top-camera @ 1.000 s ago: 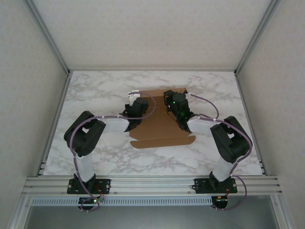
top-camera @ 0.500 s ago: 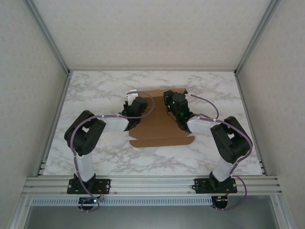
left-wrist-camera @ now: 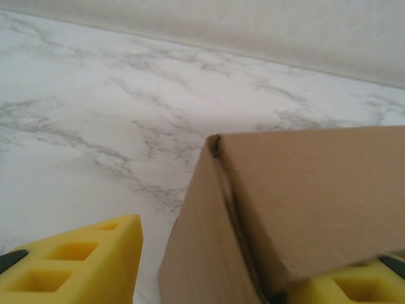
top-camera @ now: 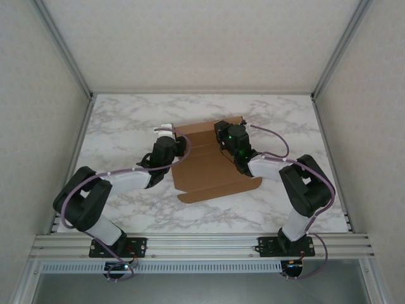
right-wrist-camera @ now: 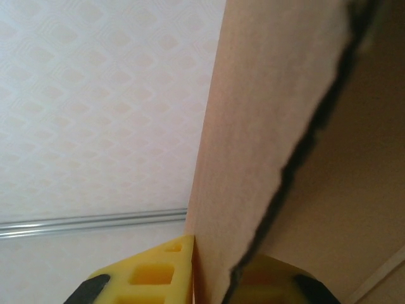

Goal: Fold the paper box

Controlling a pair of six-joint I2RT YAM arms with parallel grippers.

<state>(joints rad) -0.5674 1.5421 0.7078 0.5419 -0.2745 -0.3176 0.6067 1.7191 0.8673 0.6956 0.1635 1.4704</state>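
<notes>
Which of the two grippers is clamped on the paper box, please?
The right gripper: its jaws press both sides of a raised wall of the paper box. The left gripper has its jaws apart, loosely around a corner.
</notes>
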